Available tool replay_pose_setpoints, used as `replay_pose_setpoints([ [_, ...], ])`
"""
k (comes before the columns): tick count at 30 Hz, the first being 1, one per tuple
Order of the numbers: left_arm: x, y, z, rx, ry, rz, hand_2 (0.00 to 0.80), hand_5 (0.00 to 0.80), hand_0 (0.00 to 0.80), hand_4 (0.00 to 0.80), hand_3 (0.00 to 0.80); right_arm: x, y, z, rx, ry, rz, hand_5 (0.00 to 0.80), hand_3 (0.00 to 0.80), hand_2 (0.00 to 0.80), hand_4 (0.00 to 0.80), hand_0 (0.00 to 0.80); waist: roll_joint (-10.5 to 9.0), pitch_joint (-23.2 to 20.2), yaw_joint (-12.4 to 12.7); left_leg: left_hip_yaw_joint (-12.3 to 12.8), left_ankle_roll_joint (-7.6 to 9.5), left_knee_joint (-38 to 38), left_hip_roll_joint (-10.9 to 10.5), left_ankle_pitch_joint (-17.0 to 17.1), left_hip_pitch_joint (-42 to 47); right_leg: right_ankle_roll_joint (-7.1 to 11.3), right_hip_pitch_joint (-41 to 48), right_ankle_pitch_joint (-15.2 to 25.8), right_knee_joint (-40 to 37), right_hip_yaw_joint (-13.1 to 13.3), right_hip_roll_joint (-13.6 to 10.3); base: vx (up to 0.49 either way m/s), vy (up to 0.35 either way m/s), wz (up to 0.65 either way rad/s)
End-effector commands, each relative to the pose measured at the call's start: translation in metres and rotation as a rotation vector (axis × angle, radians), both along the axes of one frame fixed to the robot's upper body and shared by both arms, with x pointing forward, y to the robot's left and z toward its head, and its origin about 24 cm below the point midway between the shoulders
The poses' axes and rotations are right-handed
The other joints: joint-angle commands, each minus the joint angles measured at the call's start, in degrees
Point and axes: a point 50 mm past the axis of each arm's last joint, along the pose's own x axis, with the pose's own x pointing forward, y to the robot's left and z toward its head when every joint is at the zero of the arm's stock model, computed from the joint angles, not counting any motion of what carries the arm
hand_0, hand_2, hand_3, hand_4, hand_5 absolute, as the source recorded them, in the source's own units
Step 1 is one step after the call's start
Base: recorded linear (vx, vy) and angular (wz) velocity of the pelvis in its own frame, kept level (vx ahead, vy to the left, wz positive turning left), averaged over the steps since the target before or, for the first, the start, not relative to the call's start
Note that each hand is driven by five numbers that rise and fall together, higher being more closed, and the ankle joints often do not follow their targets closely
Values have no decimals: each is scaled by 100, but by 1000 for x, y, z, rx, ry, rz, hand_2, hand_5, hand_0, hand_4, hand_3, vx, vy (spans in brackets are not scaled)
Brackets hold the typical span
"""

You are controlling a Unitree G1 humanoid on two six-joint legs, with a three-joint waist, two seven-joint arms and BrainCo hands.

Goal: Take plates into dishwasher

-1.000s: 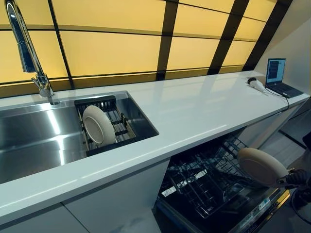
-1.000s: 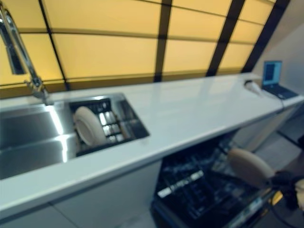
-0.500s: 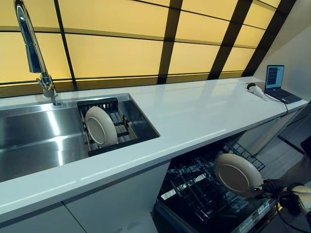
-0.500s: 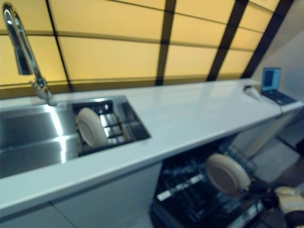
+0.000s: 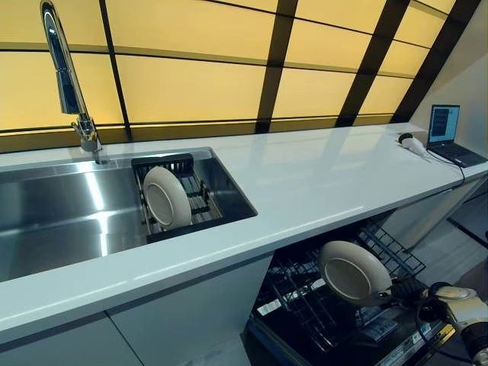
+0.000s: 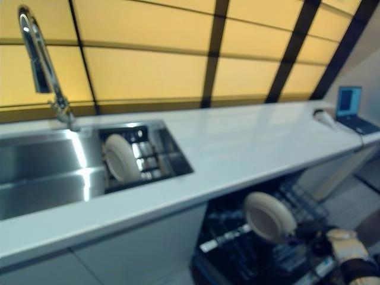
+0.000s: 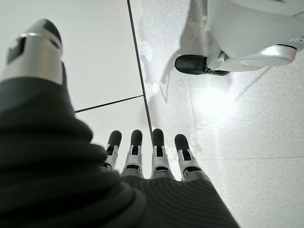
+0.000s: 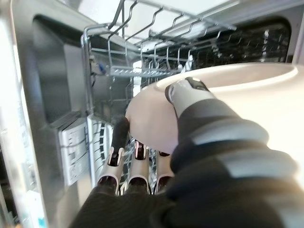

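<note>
My right hand point(image 5: 412, 292) is shut on the rim of a cream plate point(image 5: 353, 272) and holds it on edge over the pulled-out dishwasher rack point(image 5: 305, 301). In the right wrist view the thumb presses the top of that plate point(image 8: 237, 102) and the fingers point(image 8: 116, 156) curl under it, with the rack's wires point(image 8: 142, 61) just beyond. A second cream plate point(image 5: 166, 197) stands on edge in the black drying rack point(image 5: 194, 194) in the sink. My left hand point(image 7: 142, 156) shows only in its wrist view, open, over the floor.
The steel sink point(image 5: 61, 221) with a tall tap point(image 5: 72, 91) is at the left. The white countertop point(image 5: 305, 175) runs across, its edge above the dishwasher. A laptop point(image 5: 450, 133) and a small white device point(image 5: 412, 143) sit at the far right of the counter.
My right hand has carried the plate leftward and down from beyond the dishwasher's right side to over its rack. The camera has also shifted slightly.
</note>
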Motion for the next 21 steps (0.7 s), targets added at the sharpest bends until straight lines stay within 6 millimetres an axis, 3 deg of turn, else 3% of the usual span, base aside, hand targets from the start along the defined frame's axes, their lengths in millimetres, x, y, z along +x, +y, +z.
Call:
replay_pose_setpoints([
  [1,19,-11,0,-4,-27,-66,0,0,0,0,0,32,5,38,-48,-107,63,800,800,800,800,800,194,17,303,-133,-203,-3,241,-491,464,37,-278,348,174,-118,140,0,0,0],
  [10,23,-12,1,-6,-50,-62,0,0,0,0,0,36,13,30,-86,-55,106,800,800,800,800,800,206,73,371,-184,-203,-3,249,-480,458,32,-257,337,177,-154,125,2,-1,2],
  [21,32,-13,4,-16,-81,-67,0,0,0,0,0,41,13,26,-306,24,214,800,800,800,800,800,234,141,482,-258,-201,-1,242,-450,408,39,-273,337,197,-208,94,-6,-3,2],
])
